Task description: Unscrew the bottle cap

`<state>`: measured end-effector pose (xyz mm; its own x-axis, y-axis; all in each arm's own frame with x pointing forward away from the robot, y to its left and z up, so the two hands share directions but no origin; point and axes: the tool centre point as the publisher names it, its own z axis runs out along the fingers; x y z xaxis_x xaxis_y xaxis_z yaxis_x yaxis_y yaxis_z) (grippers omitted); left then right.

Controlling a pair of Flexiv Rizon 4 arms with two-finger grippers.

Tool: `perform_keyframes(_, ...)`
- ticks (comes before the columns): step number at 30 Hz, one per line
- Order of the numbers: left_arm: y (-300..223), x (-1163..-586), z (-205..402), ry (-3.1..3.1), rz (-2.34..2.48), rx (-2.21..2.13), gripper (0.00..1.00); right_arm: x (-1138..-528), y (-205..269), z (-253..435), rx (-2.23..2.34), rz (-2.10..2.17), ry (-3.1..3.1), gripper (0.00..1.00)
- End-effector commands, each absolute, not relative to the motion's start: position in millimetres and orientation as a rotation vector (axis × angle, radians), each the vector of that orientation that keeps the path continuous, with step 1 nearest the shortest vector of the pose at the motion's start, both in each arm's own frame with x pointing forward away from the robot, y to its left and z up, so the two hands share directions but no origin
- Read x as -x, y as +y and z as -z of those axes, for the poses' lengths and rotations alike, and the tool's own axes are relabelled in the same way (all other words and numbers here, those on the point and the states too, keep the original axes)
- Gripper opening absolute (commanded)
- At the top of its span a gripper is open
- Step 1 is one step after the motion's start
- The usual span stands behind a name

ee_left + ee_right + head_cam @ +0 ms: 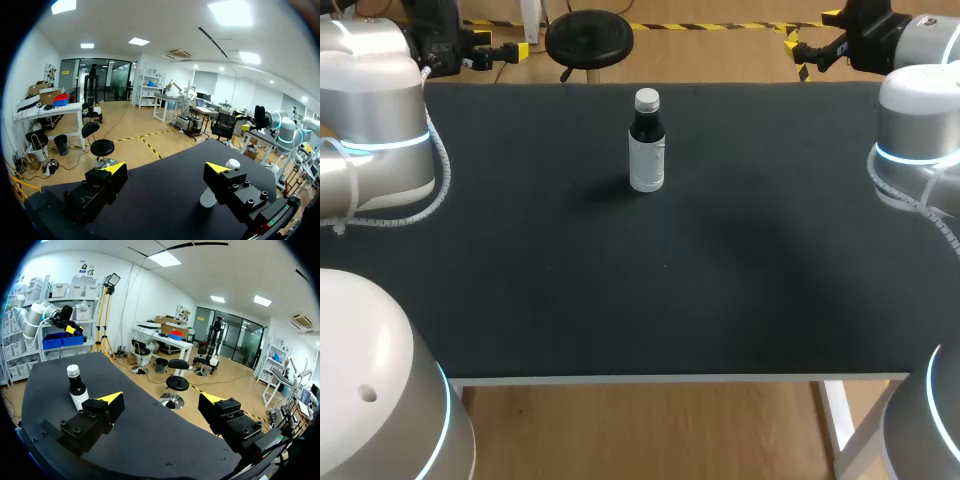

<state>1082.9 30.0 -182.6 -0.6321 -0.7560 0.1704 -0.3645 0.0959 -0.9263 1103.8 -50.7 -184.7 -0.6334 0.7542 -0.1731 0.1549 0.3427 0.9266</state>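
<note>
Nearest to the head camera are the big rounded grey shells of the left arm point(370, 390) and the right arm point(918, 120), which come in from the two sides of the view.

Between them, on the far middle part of the black tabletop point(620, 300), stands the bottle point(647, 160). It is upright, close to the far edge, with a dark body and a white label around its lower part. The pale cap point(647, 99) sits on its neck. The bottle stands alone, well apart from both arms, and nothing touches it.

In the left wrist view the left jaws are apart, with only the black tabletop between the two yellow tips point(116, 167). The bottle point(207, 198) is ahead of them and partly hidden behind one finger point(235, 185), so that only its pale lower part and its cap point(232, 163) show.

In the right wrist view the right jaws are apart too, and nothing is held between their yellow tips point(111, 398). The bottle point(78, 392) stands just ahead of one finger point(92, 420) and a little to its outer side, without touching it. Its cap point(73, 371) shows clearly there.

In the head view both wrists are past the far corners of the tabletop, the left one at the left corner and the right one at the right corner.
</note>
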Motion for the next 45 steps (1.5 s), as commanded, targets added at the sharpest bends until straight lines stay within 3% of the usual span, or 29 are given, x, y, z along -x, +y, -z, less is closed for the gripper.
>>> perform_keyframes(1, 30, -1083, 182, 2.033, 1.55, 1.104, 1.0, -1104, -51, 184, -0.792, -1.291, 2.014, 1.0)
perform_keyframes(29, 30, -1083, 182, 2.033, 1.55, 1.104, 1.0, -1104, -51, 184, -0.792, -1.291, 2.014, 1.0)
perform_keyframes(45, 10, -1057, 190, 2.299, 1.906, 0.395, 1.0, -1104, -51, 184, -0.792, -1.291, 2.014, 1.0)
